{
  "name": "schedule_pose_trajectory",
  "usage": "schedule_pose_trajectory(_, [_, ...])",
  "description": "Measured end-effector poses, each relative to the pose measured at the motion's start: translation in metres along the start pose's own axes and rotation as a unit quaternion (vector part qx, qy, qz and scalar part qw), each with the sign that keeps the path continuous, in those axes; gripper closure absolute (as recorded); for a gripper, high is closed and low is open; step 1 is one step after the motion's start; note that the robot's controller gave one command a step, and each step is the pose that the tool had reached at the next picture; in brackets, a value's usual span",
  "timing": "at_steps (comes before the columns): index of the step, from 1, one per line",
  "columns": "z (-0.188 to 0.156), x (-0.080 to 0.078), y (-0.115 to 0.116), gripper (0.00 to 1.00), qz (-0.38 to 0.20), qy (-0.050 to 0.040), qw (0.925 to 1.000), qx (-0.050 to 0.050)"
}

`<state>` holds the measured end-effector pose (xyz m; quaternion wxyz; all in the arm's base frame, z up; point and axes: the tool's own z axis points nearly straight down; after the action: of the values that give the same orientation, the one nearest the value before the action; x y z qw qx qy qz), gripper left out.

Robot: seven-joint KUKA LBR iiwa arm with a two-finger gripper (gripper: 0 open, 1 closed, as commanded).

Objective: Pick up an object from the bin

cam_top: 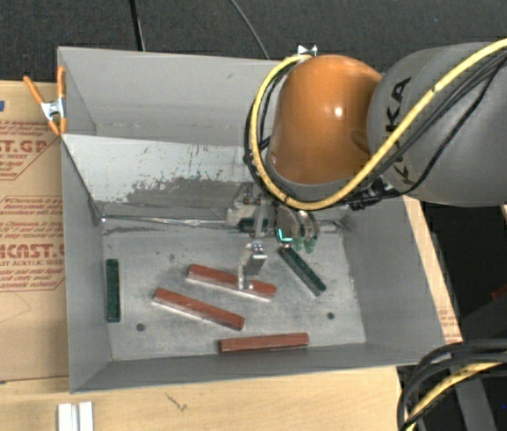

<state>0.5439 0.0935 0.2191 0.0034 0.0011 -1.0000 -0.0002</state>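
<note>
The gripper [251, 275] is low in the middle of the bin [163, 97], under the orange wrist cover [325, 128]. Whether its fingers are spread or pressed together I cannot tell from here. Its metal tip meets the right part of a red-brown bar [226, 279] lying flat on the floor. Just to the right a dark green bar [303, 271] lies slanted, close against the gripper's side. A second red-brown bar [197, 306] lies just in front of the first, and a third [264, 340] lies by the near wall. Another green bar [111, 289] lies well apart at the left wall.
</note>
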Motion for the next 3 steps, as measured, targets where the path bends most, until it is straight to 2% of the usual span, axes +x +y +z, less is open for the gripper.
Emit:
schedule_pose_trajectory(1, [-0.005, -0.002, 0.000, 0.00, 0.001, -0.0041, 1.0000, 0.000])
schedule_pose_trajectory(2, [0.039, 0.003, 0.002, 0.00, -0.004, -0.0078, 1.0000, -0.001])
schedule_pose_trajectory(3, [0.142, 0.000, -0.022, 1.00, -0.006, -0.0080, 0.9999, -0.002])
